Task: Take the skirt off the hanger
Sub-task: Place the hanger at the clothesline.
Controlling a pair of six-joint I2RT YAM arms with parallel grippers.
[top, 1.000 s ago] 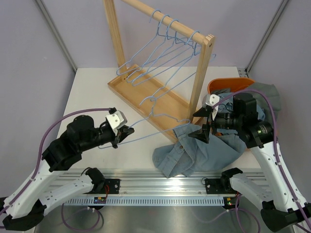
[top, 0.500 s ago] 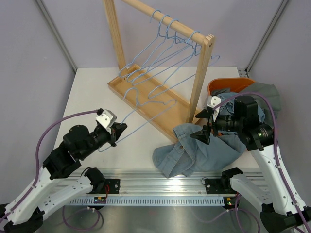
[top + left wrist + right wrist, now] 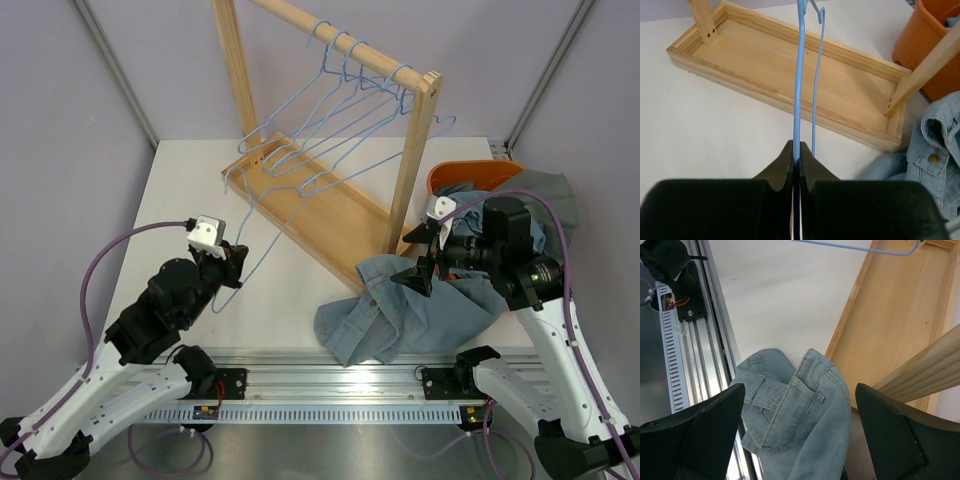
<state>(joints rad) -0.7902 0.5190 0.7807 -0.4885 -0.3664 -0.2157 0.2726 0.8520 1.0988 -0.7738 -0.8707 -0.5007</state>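
The light-blue denim skirt [image 3: 400, 310] lies crumpled on the table's front right, off the hanger; it also shows in the wrist views [image 3: 800, 415] [image 3: 935, 150]. My left gripper [image 3: 232, 262] [image 3: 796, 150] is shut on the thin blue wire hanger [image 3: 262, 243] [image 3: 800, 75], which points toward the wooden rack base. The hanger is bare and apart from the skirt. My right gripper [image 3: 418, 268] [image 3: 800, 390] hangs open well above the skirt, nothing between its fingers.
A wooden rack [image 3: 415, 150] carries several more blue hangers [image 3: 345, 80] over its tray base [image 3: 330, 205]. An orange bin [image 3: 465, 175] with clothes stands behind the right arm. The metal rail [image 3: 330, 375] runs along the near edge.
My left gripper has swung left and back with the hanger, whose far end has come away from the skirt toward the rack base. The right arm has stayed put.
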